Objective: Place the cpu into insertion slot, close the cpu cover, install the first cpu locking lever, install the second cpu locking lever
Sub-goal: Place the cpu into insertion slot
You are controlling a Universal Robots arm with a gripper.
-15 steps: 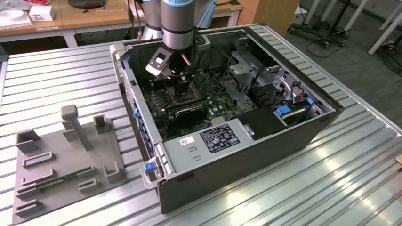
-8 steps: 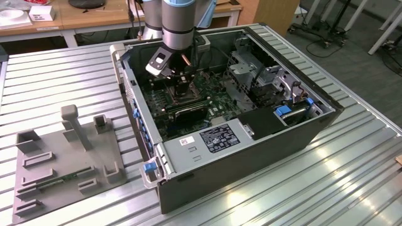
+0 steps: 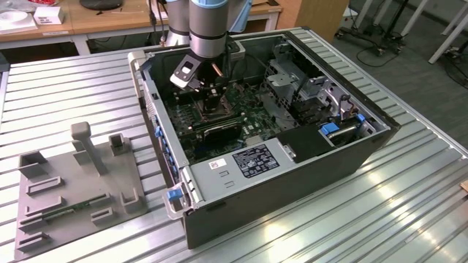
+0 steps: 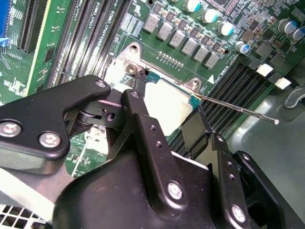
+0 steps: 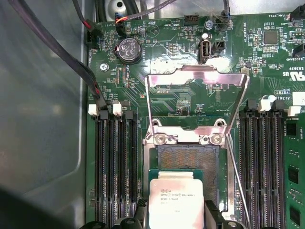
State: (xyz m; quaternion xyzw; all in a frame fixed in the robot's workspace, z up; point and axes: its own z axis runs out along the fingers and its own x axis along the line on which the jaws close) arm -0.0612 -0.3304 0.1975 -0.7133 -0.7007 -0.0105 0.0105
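My gripper [image 3: 210,100] reaches down into the open computer case, over the green motherboard [image 5: 181,52]. It is shut on the cpu [image 5: 176,202], a pale square chip held by two opposite edges between the black fingers [image 4: 139,125]. The cpu hangs partly over the insertion slot [image 5: 188,159], whose dark pin field shows just beyond the chip. The cpu cover [image 5: 198,76], a silver frame with a large window, stands swung open on its hinge past the slot. A thin locking lever [image 4: 238,109] sticks out unlatched beside the slot; the same lever [image 5: 237,186] shows in the first wrist view.
Black memory slots [image 5: 116,167] flank the socket on both sides. Cables [image 5: 71,52] run along the case wall [image 3: 157,118]. The power supply [image 3: 249,164] and drive cage [image 3: 300,87] crowd the case. A grey fixture plate [image 3: 73,186] lies on the slatted table at the exterior view's left.
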